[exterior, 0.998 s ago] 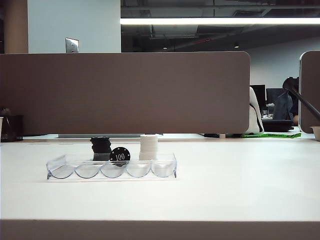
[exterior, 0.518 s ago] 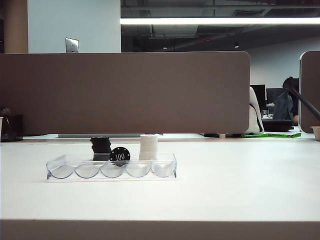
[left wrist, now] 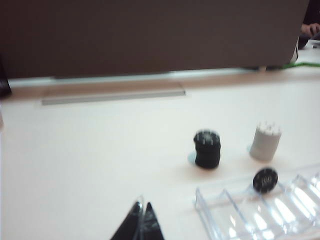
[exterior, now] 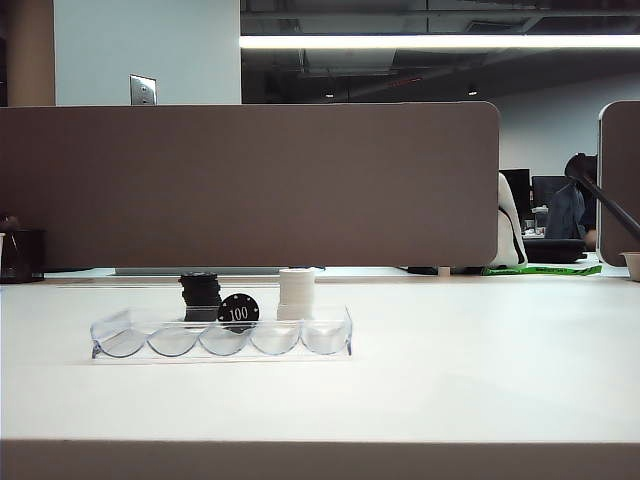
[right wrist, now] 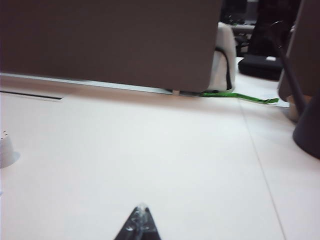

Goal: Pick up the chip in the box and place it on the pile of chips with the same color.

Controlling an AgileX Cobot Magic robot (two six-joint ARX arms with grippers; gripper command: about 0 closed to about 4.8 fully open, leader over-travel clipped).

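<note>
The chip (exterior: 238,311), black with a white "100" on its face, stands on its edge inside the box (exterior: 130,335), near the middle of its length. The box is a long clear tray with half-round slots along its near side, and it lies on the left part of the white tabletop (exterior: 480,360). Just behind the box stands the pile of chips (exterior: 200,297), black and a little uneven, to the left of the chip. A neat white stack (exterior: 297,294) stands to the right of the chip, also behind the box. A brown partition (exterior: 250,185) rises along the far edge of the tabletop. The left gripper (left wrist: 140,223) shows only in the left wrist view, above the bare tabletop and on the near left of the box; its fingers are pressed together and hold nothing. The right gripper (right wrist: 141,223) shows only in its own wrist view, over the empty right part of the tabletop, well apart from the chips; its fingers also meet at the tips and hold nothing.
</note>
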